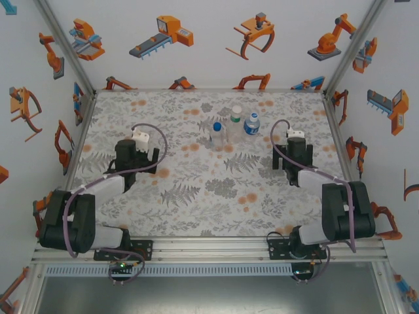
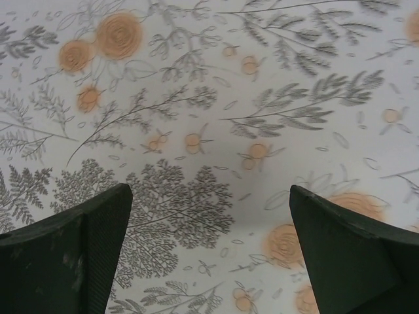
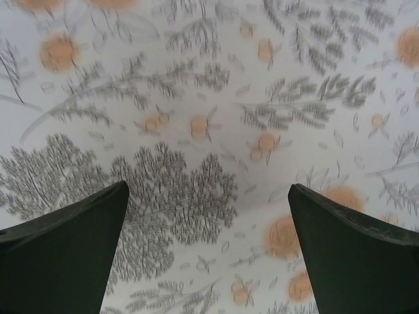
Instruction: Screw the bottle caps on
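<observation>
Overhead, three bottles are seen standing upright in a tight cluster on the floral bench (image 1: pixel 196 216), toward its far side and somewhat right of centre. Three caps are counted, one atop each bottle: one blue and two white. The blue cap (image 1: pixel 217 126) is carried by the left bottle (image 1: pixel 218 137), a slim one nearest the arms. A white cap (image 1: pixel 236 110) is carried by the middle bottle (image 1: pixel 236 125), the wider one, which is marked by a green ring at the neck and is set farthest back. The second white cap (image 1: pixel 254 116) is carried by the right bottle (image 1: pixel 251 127), on which a blue label is seen. Whether any cap is screwed tight cannot be told. Two arms are reached out over the bench, one to each side of the cluster and both well apart from it. The left claw (image 2: pixel 209 196) is spread wide, with nothing held: its two dark fingers (image 2: pixel 78 255) are seen at the lower corners of the left wrist view, and only patterned cloth is shown between them. The right claw (image 3: pixel 208 196) is likewise spread wide and empty, its two fingers (image 3: pixel 353 255) being parted over bare bench.
</observation>
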